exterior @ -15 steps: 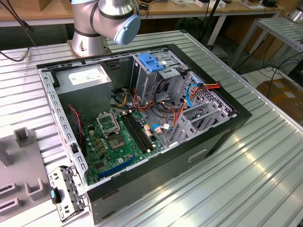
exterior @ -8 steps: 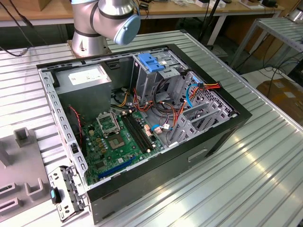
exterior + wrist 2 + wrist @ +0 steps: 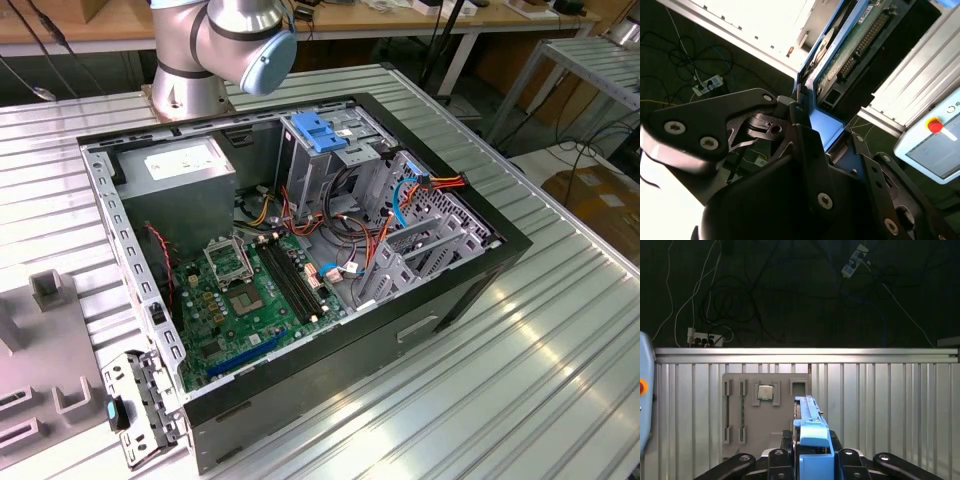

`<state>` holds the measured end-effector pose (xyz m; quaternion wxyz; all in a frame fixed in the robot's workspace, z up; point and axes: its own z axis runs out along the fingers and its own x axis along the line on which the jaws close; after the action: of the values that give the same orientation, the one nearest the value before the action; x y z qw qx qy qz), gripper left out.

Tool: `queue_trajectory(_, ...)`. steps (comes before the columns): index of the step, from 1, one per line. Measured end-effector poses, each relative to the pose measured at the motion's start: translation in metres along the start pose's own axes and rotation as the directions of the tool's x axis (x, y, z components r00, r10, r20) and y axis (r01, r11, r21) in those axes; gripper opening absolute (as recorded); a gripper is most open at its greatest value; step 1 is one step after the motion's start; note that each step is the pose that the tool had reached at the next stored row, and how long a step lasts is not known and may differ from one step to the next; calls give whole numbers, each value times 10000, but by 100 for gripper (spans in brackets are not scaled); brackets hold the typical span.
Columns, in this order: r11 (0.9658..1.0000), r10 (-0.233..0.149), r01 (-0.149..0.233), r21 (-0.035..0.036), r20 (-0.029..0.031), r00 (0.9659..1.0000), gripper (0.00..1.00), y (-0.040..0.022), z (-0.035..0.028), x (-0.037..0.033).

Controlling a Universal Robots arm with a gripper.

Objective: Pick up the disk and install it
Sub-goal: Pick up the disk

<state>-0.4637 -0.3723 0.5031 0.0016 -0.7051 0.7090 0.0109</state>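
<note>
Blue plastic rail first: the disk stands on edge, clenched in the gripper, with the grey fixture plate beyond it. In my judgement, you should grip squarely on the rails, clear of the green circuit board.

Exterior view: high, oblique, looking down on the open computer case on the ribbed tabletop, mid-distance. Both wrist views sit right behind the tool, sighting along the gripped disk. First wrist view faces the grey fixture plate, probably the one at the exterior view's left.
</note>
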Motion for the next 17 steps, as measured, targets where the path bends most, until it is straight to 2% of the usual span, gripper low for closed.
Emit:
queue_trajectory(8,10000,1,-1,0,0,10000,37,-31,0,-1)
queue_trajectory(17,10000,0,0,0,0,10000,37,-111,-2,0)
